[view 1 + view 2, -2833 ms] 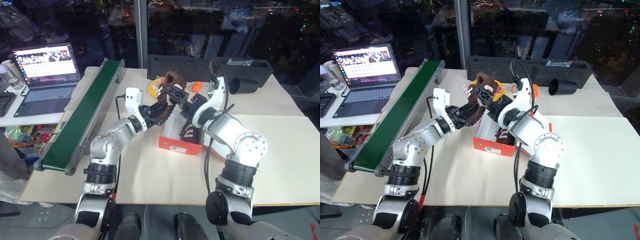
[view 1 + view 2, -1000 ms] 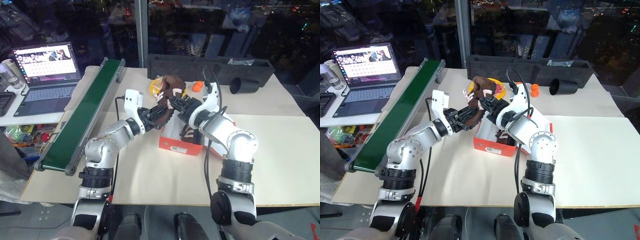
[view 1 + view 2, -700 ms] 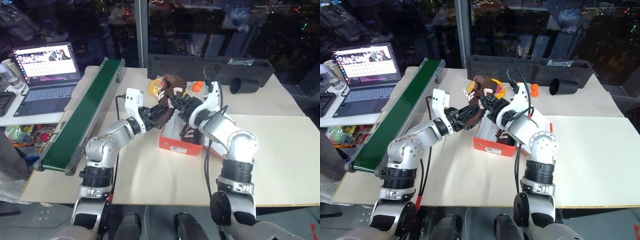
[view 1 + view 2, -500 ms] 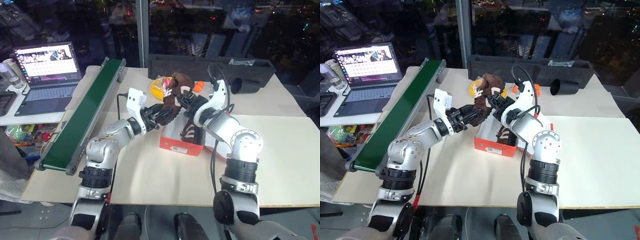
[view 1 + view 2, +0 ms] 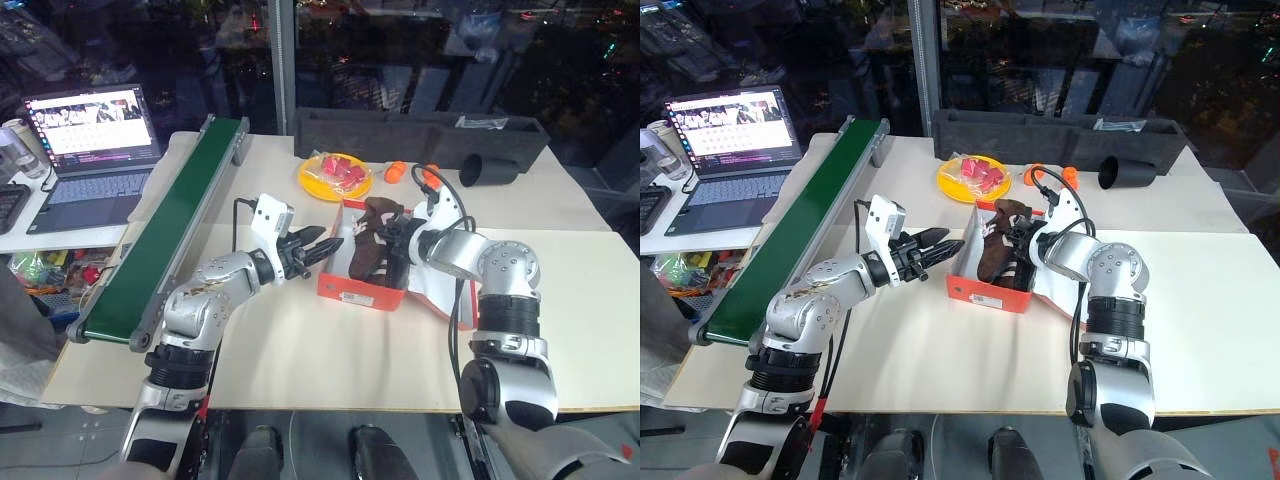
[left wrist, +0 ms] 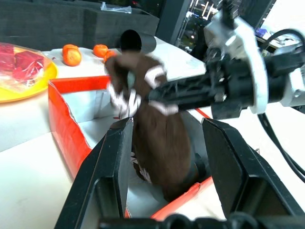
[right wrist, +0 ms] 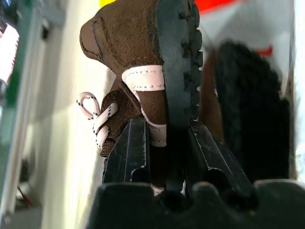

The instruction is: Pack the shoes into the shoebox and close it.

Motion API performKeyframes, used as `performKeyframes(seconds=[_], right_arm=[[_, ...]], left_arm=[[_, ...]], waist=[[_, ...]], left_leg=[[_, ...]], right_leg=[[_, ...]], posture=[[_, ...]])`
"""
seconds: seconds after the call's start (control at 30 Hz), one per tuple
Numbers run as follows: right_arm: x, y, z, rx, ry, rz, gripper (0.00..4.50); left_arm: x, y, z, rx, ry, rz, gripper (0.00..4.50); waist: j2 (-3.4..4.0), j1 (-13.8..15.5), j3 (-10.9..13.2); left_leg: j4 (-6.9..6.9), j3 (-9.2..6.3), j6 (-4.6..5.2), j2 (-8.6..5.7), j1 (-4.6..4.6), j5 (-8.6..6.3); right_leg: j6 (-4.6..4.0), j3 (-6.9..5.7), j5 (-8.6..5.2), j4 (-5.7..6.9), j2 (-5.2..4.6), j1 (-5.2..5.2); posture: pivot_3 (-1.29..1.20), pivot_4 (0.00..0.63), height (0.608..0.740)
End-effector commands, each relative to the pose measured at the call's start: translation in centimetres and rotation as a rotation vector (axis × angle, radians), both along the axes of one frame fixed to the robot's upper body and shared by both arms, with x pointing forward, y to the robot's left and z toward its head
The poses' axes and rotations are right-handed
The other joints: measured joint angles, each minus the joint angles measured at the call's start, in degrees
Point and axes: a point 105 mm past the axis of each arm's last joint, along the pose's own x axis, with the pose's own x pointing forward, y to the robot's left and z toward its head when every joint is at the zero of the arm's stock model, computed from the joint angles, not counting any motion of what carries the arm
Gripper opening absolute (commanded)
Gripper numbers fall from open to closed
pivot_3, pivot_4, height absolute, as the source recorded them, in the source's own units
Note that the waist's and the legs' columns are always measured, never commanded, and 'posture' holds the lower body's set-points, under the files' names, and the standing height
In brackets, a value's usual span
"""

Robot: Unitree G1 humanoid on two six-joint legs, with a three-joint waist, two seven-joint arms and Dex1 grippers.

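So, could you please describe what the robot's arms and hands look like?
Both arms are glossy silver-grey with rounded joint housings and black rings at the joints; the wrist sections are white. A black cable loops along each forearm. The left hand and right hand each have two black, tapered fingers.

Bright overhead illumination on pale table (image 5: 300,340); dark glass background with scattered light reflections.
Short, soft shadows under arms. Head views sharp. Left wrist view motion-blurred at shoe (image 6: 157,138); right wrist view normally exposed, fingers clearly visible.
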Motion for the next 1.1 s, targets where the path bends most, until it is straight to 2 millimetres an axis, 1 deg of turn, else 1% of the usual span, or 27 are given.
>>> performKeyframes(seconds=[0.03,0.1,0.2,0.27,0.33,0.43,0.5,0.6,0.73,0.83,0.9,1.0,1.1], right_arm=[[0.8,1.1,0.6,-0.064,-0.019,0.057,0.65],[1.4,1.6,0.4,-0.096,-0.018,0.068,0.65],[2.1,2.7,0.7,-0.111,-0.023,0.094,0.65],[2.6,3.1,0.1,-0.125,-0.004,0.089,0.65],[2.9,3.2,-1.0,-0.151,0.019,0.082,0.65],[2.9,3.7,-3.4,-0.204,0.064,0.086,0.65],[2.7,3.8,-5.0,-0.253,0.093,0.099,0.65],[2.0,3.5,-7.4,-0.304,0.148,0.103,0.65],[1.2,3.3,-9.3,-0.318,0.193,0.121,0.65],[0.3,2.9,-11.0,-0.336,0.24,0.132,0.65],[-0.2,3.0,-12.0,-0.348,0.262,0.147,0.65],[-0.2,3.0,-12.4,-0.34,0.262,0.126,0.65],[0.4,2.9,-11.8,-0.3,0.236,0.076,0.65]], left_arm=[[-0.3,-0.1,1.1,-0.017,-0.057,0.009,2.45],[-0.4,-0.2,1.1,-0.018,-0.056,0.008,2.45],[-0.3,-0.2,1.1,-0.017,-0.056,0.011,2.45],[-0.4,-0.2,1.1,-0.017,-0.057,0.011,2.45],[-0.4,-0.3,1.1,-0.018,-0.057,0.011,2.45],[-0.4,-0.4,1.1,-0.019,-0.055,0.008,2.45],[-0.4,-0.5,1.1,-0.021,-0.054,0.003,2.45],[-0.4,-0.7,1.2,-0.022,-0.055,-0.005,2.45],[-0.4,-1.0,1.3,-0.022,-0.059,-0.011,2.45],[-0.4,-1.0,1.4,-0.024,-0.062,-0.012,2.45],[-0.4,-1.0,1.4,-0.026,-0.061,-0.012,2.45],[-0.4,-1.1,1.2,-0.026,-0.056,-0.014,2.45],[-0.5,-1.3,1.1,-0.027,-0.053,-0.016,2.45]], waist=[[0.0,0.03,0.0],[0.0,0.06,0.0],[0.01,0.13,0.0],[0.01,0.13,0.0],[0.01,0.14,0.0],[0.01,0.11,0.0],[0.0,-0.02,0.0],[0.01,-0.31,-0.03],[0.02,-0.53,-0.08],[0.04,-0.73,-0.16],[0.06,-0.74,-0.29],[0.05,-0.77,-0.58],[0.0,-0.81,-0.7]], left_leg=[[0.0,0.0,0.0,0.0,0.0,0.0],[0.0,0.0,0.0,0.0,0.0,0.0],[0.0,0.0,0.0,-0.01,0.0,0.0],[0.0,0.0,0.0,-0.01,0.0,0.0],[-0.01,0.0,0.0,-0.01,0.0,0.0],[0.0,0.0,0.0,-0.01,0.0,0.0],[0.0,0.0,0.0,-0.01,0.01,0.0],[-0.02,0.0,0.0,0.0,0.18,0.0],[0.0,-0.01,-0.01,0.0,0.47,0.0],[-0.06,-0.02,-0.02,0.0,1.01,-0.02],[-0.07,-0.03,-0.02,0.0,1.09,-0.02],[-0.09,-0.03,-0.02,0.0,1.14,-0.02],[-0.11,-0.04,-0.02,0.0,1.19,-0.02]], right_leg=[[0.0,0.0,0.0,0.0,0.0,0.0],[0.0,0.0,0.0,-0.01,0.0,0.0],[0.0,0.0,0.0,-0.02,-0.01,0.0],[0.0,0.0,0.0,-0.02,-0.01,0.0],[0.0,-0.01,0.0,-0.02,-0.01,0.0],[0.0,-0.01,0.0,-0.02,-0.01,0.01],[0.0,-0.01,0.0,-0.01,-0.01,0.02],[0.0,-0.01,0.0,0.01,0.01,0.15],[0.0,-0.01,0.0,0.04,0.01,0.44],[-0.02,-0.04,-0.04,-0.07,0.0,1.01],[-0.04,-0.04,-0.06,-0.05,0.0,1.07],[-0.05,-0.04,-0.07,-0.05,0.0,1.1],[-0.06,-0.04,-0.08,-0.05,0.0,1.14]], posture=[[0.0,0.15,0.681],[0.0,0.15,0.681],[0.0,0.15,0.681],[0.0,0.15,0.681],[0.0,0.15,0.681],[0.0,0.15,0.681],[0.0,0.15,0.681],[0.0,0.15,0.681],[0.0,0.15,0.681],[0.0,0.15,0.681],[0.0,0.15,0.681],[0.0,0.15,0.681],[0.0,0.15,0.681]])
